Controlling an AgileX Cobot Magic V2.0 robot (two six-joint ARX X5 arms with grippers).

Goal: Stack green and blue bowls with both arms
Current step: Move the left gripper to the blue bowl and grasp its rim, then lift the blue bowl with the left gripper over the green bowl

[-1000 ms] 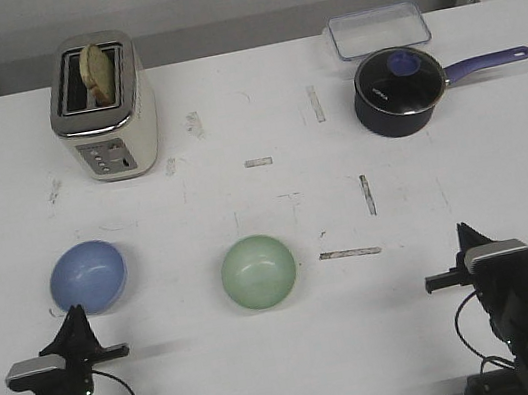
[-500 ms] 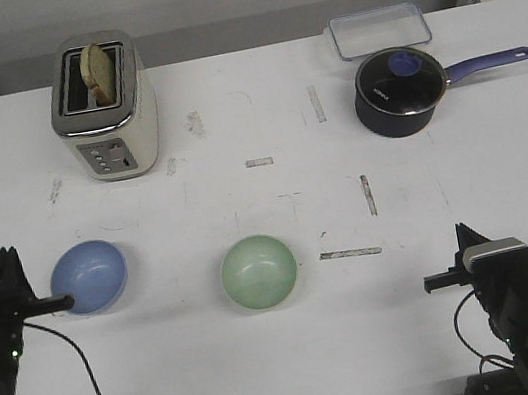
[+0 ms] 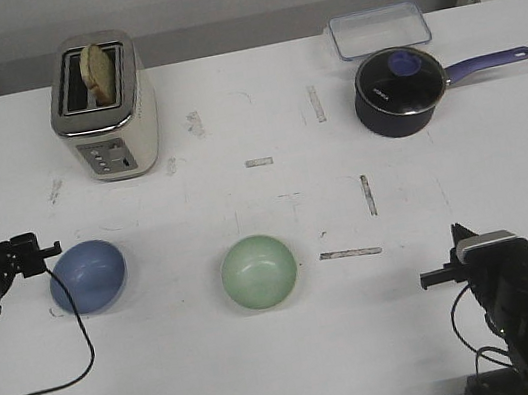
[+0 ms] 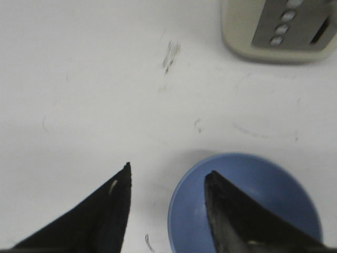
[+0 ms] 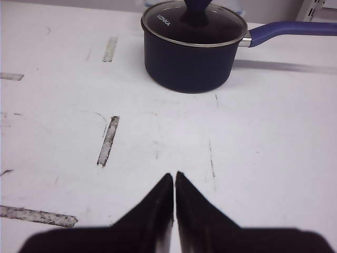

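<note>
The light blue bowl (image 3: 88, 276) sits on the white table at the near left. The pale green bowl (image 3: 258, 271) sits near the middle front, empty. My left gripper (image 3: 45, 252) is half open, high above the table to the left of the blue bowl. In the left wrist view, the left gripper (image 4: 167, 169) seems to straddle the blue bowl's (image 4: 274, 195) rim, one finger over its inside and one over bare table. My right gripper (image 3: 457, 238) is shut and empty at the near right, far from both bowls. The right wrist view shows the right gripper (image 5: 174, 174) over bare table.
A cream toaster (image 3: 102, 108) holding a bread slice (image 3: 99, 71) stands at the far left; it also shows in the left wrist view (image 4: 279, 29). A navy pot (image 3: 398, 89) with a lid and long handle and a clear container (image 3: 378, 29) stand at the far right.
My left arm swung from the table's front edge out to the left and forward, bringing its gripper high up to the left of the blue bowl. The right arm barely shifted. The bowls have not moved.
</note>
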